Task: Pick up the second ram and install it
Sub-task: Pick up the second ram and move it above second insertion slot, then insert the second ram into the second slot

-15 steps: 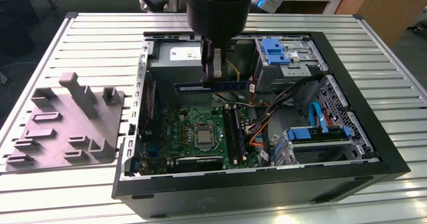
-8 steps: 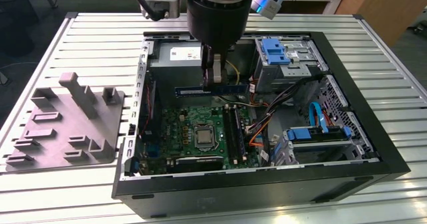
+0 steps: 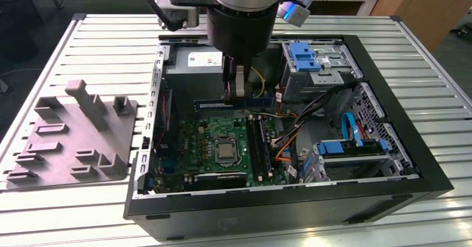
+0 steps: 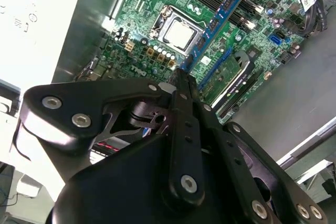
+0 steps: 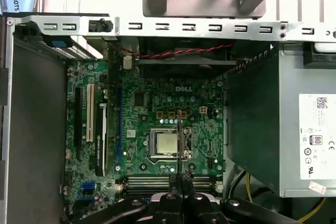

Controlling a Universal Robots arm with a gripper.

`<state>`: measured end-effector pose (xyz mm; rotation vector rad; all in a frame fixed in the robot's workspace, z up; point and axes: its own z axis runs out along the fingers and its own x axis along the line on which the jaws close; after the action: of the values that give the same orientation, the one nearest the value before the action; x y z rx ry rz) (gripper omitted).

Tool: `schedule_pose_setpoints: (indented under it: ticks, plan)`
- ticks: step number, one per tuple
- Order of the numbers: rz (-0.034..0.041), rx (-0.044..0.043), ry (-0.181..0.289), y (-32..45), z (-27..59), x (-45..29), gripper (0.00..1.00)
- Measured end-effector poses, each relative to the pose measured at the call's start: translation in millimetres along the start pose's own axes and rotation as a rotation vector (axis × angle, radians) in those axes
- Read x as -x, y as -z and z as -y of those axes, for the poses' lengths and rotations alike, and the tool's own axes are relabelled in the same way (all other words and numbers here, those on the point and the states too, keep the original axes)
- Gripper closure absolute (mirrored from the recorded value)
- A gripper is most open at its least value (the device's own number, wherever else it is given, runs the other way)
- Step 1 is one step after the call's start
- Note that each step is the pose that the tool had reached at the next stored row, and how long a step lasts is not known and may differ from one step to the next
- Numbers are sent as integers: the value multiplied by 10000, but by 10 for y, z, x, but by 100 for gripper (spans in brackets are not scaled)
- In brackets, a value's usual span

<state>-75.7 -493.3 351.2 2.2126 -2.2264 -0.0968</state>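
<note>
The black gripper is clamped on the second ram, a long, narrow blue memory stick with dark chips. It is held level over the green motherboard (inside the open black computer case).

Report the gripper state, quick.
Gripper: closed on the long, narrow, flat dark memory stick, holding it over the green motherboard in the open black computer case.

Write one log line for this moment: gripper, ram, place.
gripper: shut on ram | ram: held above motherboard, inside case | not yet in slot
</note>
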Motion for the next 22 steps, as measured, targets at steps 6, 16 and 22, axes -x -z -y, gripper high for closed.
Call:
schedule_pose_setpoints:
  ticks: [6, 16, 22]
  plan:
    - [-2, 1, -1, -48, 2, -19, 89]
    - [-2, 1, -1, -126, 6, -29, 89]
    - [-2, 1, 0, -159, 7, -32, 89]
